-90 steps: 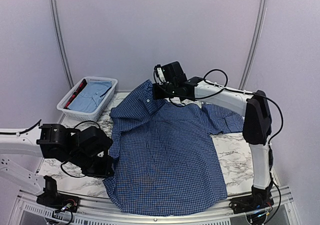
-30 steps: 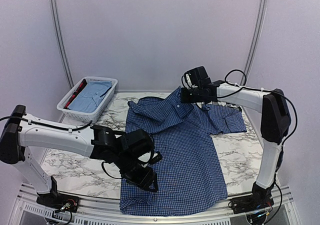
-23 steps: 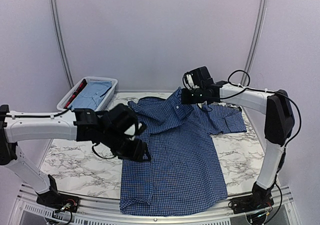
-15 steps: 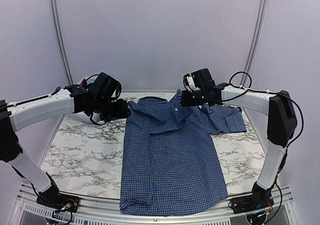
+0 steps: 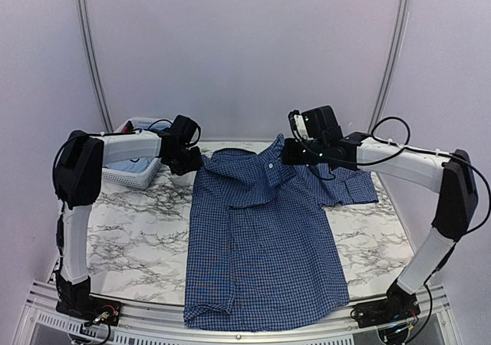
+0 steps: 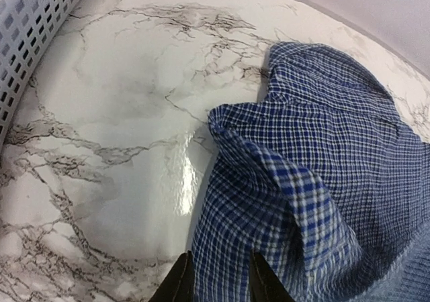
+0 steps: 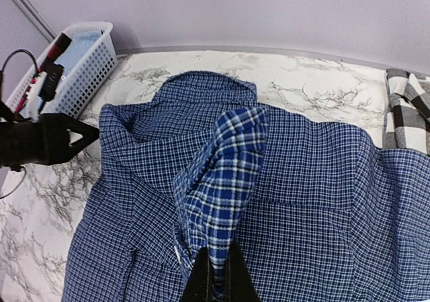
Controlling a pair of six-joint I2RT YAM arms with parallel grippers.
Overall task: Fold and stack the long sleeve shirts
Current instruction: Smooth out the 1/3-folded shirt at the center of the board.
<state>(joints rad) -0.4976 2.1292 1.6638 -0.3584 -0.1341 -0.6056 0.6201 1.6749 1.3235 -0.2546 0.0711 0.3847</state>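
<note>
The dark blue checked shirt (image 5: 261, 245) lies spread back-up on the marble table, collar at the far end. My right gripper (image 5: 285, 155) is shut on a raised sleeve cuff near the collar; the right wrist view shows the fingers pinching that cuff (image 7: 216, 278). My left gripper (image 5: 186, 163) is at the shirt's far left corner. In the left wrist view its fingers (image 6: 181, 285) stand apart, with the shirt's edge (image 6: 322, 154) between them. A black-and-white plaid shirt (image 7: 406, 107) lies at the far right, showing only in the right wrist view.
A white slatted basket (image 5: 130, 175) holding light blue cloth and something red stands at the far left, just behind my left arm; it also shows in the wrist views (image 6: 33, 33) (image 7: 74, 67). Bare marble (image 5: 130, 230) lies left of the shirt.
My left arm has swung from the shirt's near left hem up to its far left corner. The right gripper still holds the sleeve's cuff end. The shirt's left side is folded further in than at first.
</note>
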